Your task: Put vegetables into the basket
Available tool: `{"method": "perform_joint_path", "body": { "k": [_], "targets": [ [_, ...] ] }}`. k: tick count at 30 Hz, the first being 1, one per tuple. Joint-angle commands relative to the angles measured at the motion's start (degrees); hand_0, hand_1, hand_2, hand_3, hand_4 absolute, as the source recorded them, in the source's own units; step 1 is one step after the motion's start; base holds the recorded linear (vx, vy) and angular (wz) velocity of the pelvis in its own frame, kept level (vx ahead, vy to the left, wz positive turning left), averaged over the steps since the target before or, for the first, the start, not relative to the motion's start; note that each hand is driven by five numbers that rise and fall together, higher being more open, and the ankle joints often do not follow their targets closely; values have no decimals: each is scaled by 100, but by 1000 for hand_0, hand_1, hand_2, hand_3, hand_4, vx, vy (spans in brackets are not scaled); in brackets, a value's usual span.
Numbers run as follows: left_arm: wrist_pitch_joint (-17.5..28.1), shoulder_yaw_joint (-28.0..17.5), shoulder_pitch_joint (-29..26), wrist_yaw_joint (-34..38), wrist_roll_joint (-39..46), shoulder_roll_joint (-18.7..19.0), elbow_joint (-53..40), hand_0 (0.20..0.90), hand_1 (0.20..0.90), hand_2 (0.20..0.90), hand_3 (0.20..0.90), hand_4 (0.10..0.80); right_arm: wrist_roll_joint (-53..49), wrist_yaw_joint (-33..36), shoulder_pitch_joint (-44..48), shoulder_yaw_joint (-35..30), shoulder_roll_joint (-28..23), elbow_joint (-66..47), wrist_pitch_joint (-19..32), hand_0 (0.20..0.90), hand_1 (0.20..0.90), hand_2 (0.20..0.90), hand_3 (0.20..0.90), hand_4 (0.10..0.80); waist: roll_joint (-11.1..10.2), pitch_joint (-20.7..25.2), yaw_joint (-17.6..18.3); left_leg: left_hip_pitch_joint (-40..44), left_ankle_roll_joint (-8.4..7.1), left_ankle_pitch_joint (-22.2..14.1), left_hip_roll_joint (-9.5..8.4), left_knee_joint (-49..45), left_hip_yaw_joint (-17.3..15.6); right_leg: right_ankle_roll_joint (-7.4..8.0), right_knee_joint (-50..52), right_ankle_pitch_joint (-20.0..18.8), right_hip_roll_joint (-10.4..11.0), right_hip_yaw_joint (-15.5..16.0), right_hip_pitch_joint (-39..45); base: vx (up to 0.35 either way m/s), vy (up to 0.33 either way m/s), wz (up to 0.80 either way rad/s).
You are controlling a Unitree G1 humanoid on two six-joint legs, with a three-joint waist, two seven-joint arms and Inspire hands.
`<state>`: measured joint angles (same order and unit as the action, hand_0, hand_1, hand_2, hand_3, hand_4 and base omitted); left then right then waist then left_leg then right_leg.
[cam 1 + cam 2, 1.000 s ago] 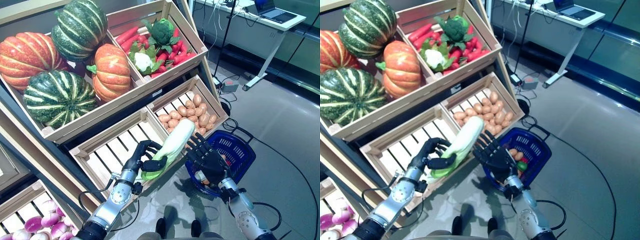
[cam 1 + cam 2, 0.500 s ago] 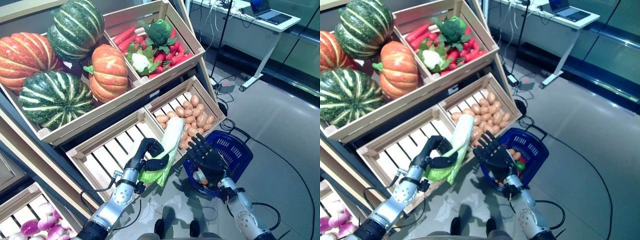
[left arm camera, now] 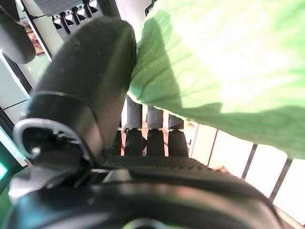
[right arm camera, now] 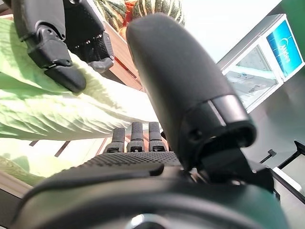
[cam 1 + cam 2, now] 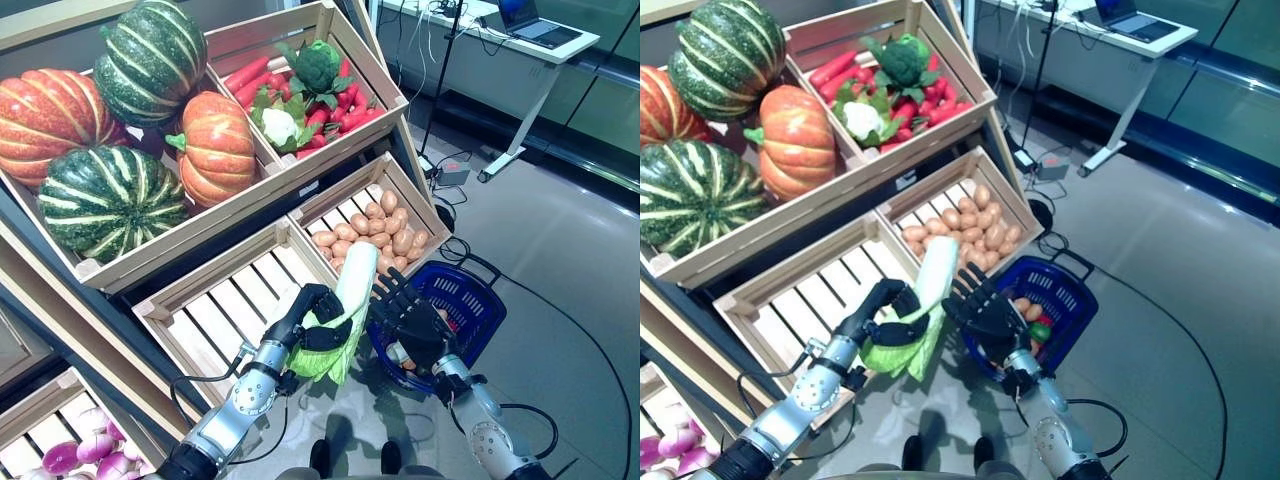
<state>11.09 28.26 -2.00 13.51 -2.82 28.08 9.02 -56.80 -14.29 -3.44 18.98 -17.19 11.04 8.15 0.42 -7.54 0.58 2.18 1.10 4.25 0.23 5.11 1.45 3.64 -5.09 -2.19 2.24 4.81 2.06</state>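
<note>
A long cabbage (image 5: 352,292) with a white stalk and green leaves stands nearly upright in front of the crates, leaves hanging down. My left hand (image 5: 312,318) is shut on its leafy lower part; in the left wrist view the green leaf (image 3: 228,62) lies against the thumb (image 3: 90,81). To the cabbage's right, my right hand (image 5: 412,322) is open with fingers spread, close beside it and above the blue basket (image 5: 478,296) on the floor. In the right wrist view the cabbage (image 4: 71,114) shows past the straight fingers. The basket holds a few vegetables.
Tilted wooden crates hold pumpkins (image 5: 210,145), red carrots with broccoli and cauliflower (image 5: 310,90), and potatoes (image 5: 385,230). A slatted crate (image 5: 225,300) stands behind my left hand. Purple turnips (image 5: 80,465) lie at lower left. A desk (image 5: 520,35) stands far right.
My left hand has carried the cabbage to the right, up to the right hand, and turned it more upright. The right hand stays over the basket.
</note>
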Motion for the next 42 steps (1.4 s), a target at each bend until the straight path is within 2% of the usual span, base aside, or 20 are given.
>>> {"method": "perform_joint_path", "body": {
  "k": [1,8,14,19,21,25,32,42],
  "targets": [
    [1145,-105,-718,349,-420,38,-448,300,300,300,300,400,-404,-30,404,-1,251,-544,465,900,900,900,900,800,-147,409,-69,-50,18,-278,21,-11,122,89,9,-220,296,-26,49,0,0,0],
    [1361,-67,-817,354,-805,193,-686,300,300,300,300,400,-779,-426,409,40,235,-448,73,900,900,900,900,800,-155,430,-86,-56,12,-279,29,-11,119,97,9,-219,307,-8,46,0,0,0],
    [1619,-19,-898,510,-1207,333,-823,300,300,300,300,400,-1519,-759,412,80,253,-172,-846,900,900,900,900,800,-183,470,-119,-34,4,-291,34,-11,139,95,9,-195,316,9,75,0,0,0],
    [1635,6,-936,517,-1269,422,-897,300,300,300,300,400,-1790,-920,406,51,229,-15,-1182,900,900,900,900,800,-207,471,-136,-29,0,-289,36,-11,157,97,9,-200,318,27,82,0,0,0],
    [1695,18,-937,485,-1286,489,-885,300,300,300,300,400,-1827,-1036,408,-14,172,148,-1470,900,900,900,900,800,-228,482,-139,-15,-2,-289,39,-11,157,100,9,-203,319,38,96,0,0,0],
    [1794,30,-927,569,-1377,551,-878,300,300,300,300,400,-1847,-1090,420,-61,96,297,-1599,900,900,900,900,800,-248,491,-144,-5,-4,-297,42,-11,168,104,9,-202,312,44,104,0,0,0],
    [1881,4,-993,844,-1693,614,-868,300,300,300,300,400,-2359,-825,434,-194,138,760,-2142,900,900,900,900,800,-281,503,-148,-8,-16,-284,60,-11,164,98,9,-212,300,49,100,0,0,0],
    [1938,21,-1031,1014,-1884,705,-980,300,300,300,300,400,-2300,-752,460,-390,116,1314,-2101,900,900,900,900,800,-284,494,-151,-19,-20,-278,68,-11,178,94,9,-214,292,56,97,0,0,0]
  ]
}}
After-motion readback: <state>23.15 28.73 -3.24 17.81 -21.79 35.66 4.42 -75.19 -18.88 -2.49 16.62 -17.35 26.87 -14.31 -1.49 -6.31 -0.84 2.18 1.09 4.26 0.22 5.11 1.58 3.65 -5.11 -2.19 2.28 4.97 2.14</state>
